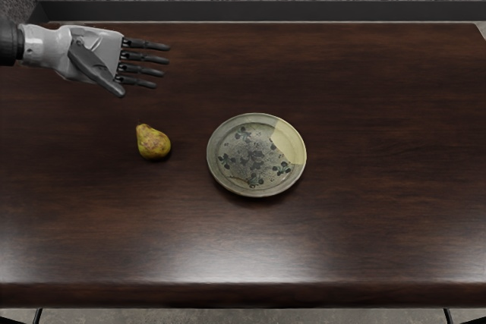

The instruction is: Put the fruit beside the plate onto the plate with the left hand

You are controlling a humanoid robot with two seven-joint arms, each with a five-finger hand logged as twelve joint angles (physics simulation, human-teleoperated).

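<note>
Currently ungrasped, the pear (153,142) lies on the table (364,73) beside the plate (292,168); left hand (114,58) hovers, fingers spread.

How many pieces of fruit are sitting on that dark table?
1. A single pear lies on the table, beside the plate on its picture-left side, not on it. The left hand hovers open above it. Nothing here looks able to hide another.

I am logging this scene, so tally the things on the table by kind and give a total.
Fruit: 1, the pear, lying left of the plate.
Plates: 1, the plate, with nothing on it.
Total: 2.
The left hand is above the table, fingers open, holding nothing.
</note>
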